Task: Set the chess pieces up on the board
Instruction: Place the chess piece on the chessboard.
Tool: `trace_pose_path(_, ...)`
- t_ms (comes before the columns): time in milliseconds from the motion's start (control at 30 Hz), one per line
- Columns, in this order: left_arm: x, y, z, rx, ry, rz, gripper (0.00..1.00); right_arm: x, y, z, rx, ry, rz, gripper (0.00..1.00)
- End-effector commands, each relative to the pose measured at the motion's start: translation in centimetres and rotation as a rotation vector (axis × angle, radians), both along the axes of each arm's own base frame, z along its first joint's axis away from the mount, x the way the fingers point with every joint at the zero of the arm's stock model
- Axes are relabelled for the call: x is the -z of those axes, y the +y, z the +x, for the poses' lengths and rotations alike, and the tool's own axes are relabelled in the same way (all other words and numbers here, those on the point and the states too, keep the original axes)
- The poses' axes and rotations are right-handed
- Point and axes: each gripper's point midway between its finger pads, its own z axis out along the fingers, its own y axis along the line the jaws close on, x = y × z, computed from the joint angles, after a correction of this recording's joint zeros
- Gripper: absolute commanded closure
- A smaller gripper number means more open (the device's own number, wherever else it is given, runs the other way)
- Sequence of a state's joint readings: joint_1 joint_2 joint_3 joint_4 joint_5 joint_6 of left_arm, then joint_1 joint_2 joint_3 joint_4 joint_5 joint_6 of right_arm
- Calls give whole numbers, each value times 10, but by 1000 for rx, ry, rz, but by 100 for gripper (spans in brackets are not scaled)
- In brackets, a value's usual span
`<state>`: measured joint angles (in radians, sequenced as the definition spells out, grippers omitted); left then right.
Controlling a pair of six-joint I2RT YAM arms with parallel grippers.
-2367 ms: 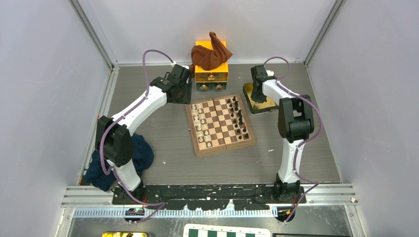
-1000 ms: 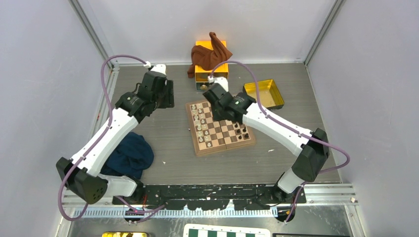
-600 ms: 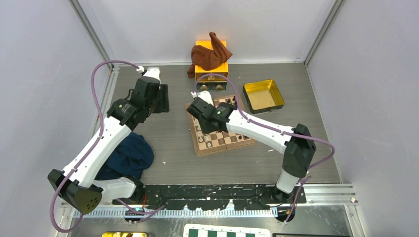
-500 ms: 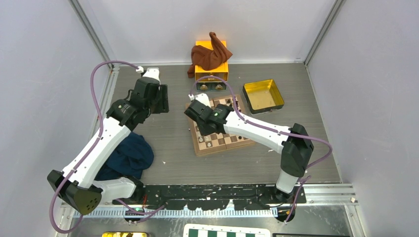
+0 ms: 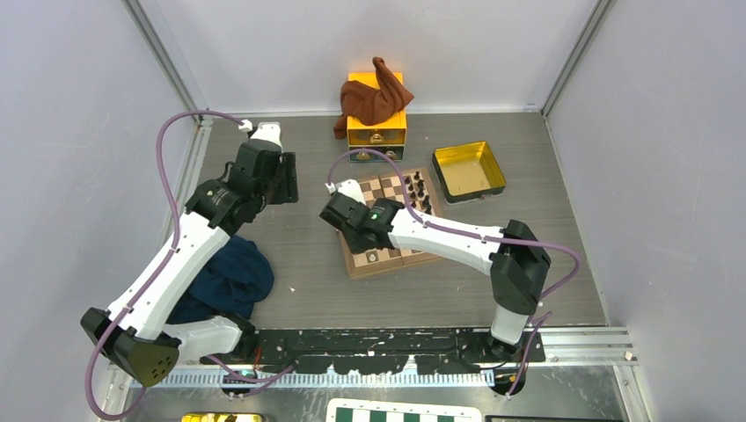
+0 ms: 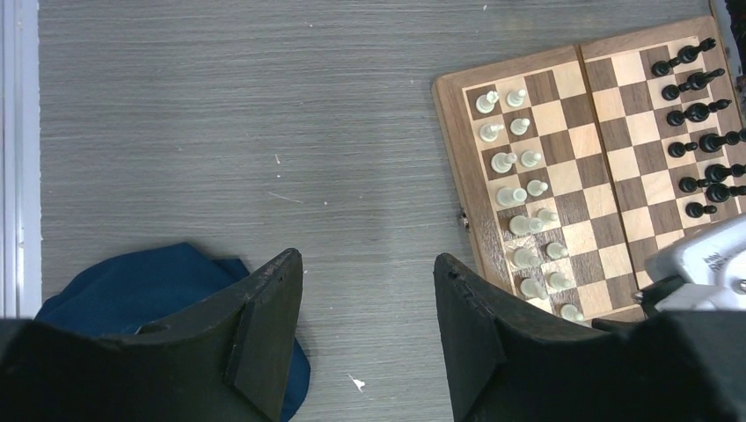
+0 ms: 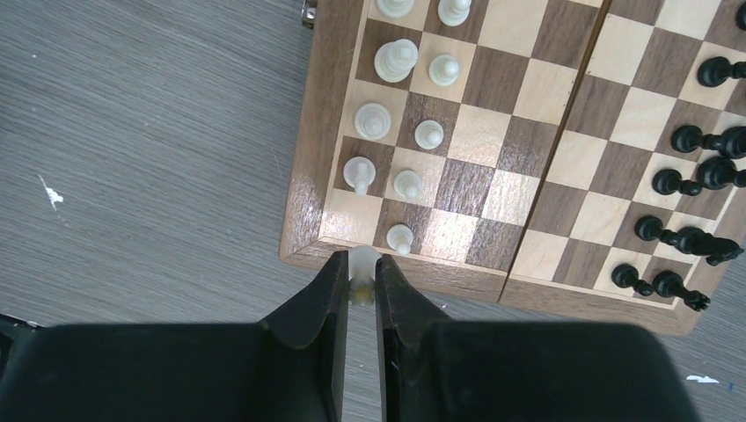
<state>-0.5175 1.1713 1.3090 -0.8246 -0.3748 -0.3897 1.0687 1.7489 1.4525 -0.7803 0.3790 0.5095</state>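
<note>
Right fingers (image 7: 330, 299) swung across board (image 7: 315, 176), pinching white piece (image 7: 362, 264), blue cloth (image 6: 132, 281) nearby

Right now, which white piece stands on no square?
The white piece in the right gripper, jaws shut on it, at the board corner; the others stand on squares.

The board (image 7: 479, 132) is varnished wood with a soft sheen; the cream chess pieces (image 7: 396, 60) look smooth, the worktop (image 6: 220, 132) matt and grained, the blue cloth (image 6: 132, 281) soft.

Shows fifteen cream-white chess pieces (image 6: 503, 162) on one board (image 6: 466, 158), a sixteenth in the right gripper (image 7: 361, 268). Cannot count the dark pieces (image 7: 695, 139). Adds two cloths (image 5: 230, 277), one tray (image 5: 469, 146), one drawer box (image 5: 376, 134).
</note>
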Motion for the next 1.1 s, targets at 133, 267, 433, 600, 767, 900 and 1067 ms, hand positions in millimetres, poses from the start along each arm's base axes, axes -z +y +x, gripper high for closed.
trace_pose_path(133,-15,9,-1,-36,-53,-5,42,15,13,2,-20,-9,29,99)
trace_pose_path(267,-16,11,0,-42,-57,0,41,22,15,1,-29,0,25,99)
trace_pose_path(433,-18,12,0,-49,-63,3,41,30,15,0,-34,10,20,99)
trace_pose_path(600,-21,16,0,-60,-73,14,41,37,15,-1,-34,17,17,99)
trace_pose_path(767,-27,27,-2,-88,-91,52,39,43,13,-2,-35,21,12,99)
trace_pose_path(900,-29,30,-4,-96,-100,59,39,45,12,-3,-36,23,9,99)
trace_pose_path(1067,-30,32,-6,-101,-103,61,38,48,11,-3,-35,24,4,99)
